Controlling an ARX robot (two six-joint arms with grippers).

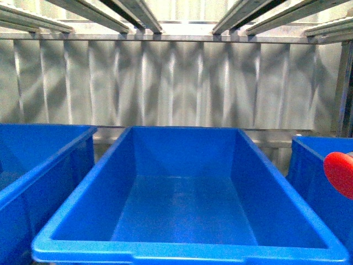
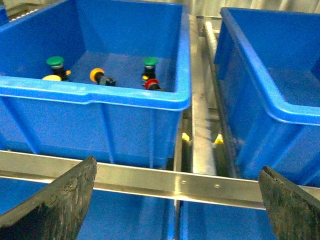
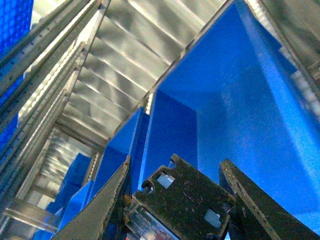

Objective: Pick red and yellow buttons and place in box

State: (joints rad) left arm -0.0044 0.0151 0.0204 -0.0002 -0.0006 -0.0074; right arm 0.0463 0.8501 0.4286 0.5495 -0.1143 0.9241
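While the box point(image 1: 182, 251) sits empty at the middle of the front view, a left bin point(image 1: 44, 160) and a right bin point(image 1: 309, 165) flank it; bin of buttons point(image 2: 100, 125) stands behind a metal rail point(image 2: 150, 177); left gripper point(image 2: 176, 167) hangs wide apart, holding nothing; right gripper point(image 3: 175, 172) is clamped on the black body of a red button point(image 1: 339, 174), its cap beside the right bin, outside the box; the bin of buttons holds two green buttons point(image 2: 55, 62), two yellow buttons point(image 2: 97, 75) and a second red button point(image 2: 152, 84).
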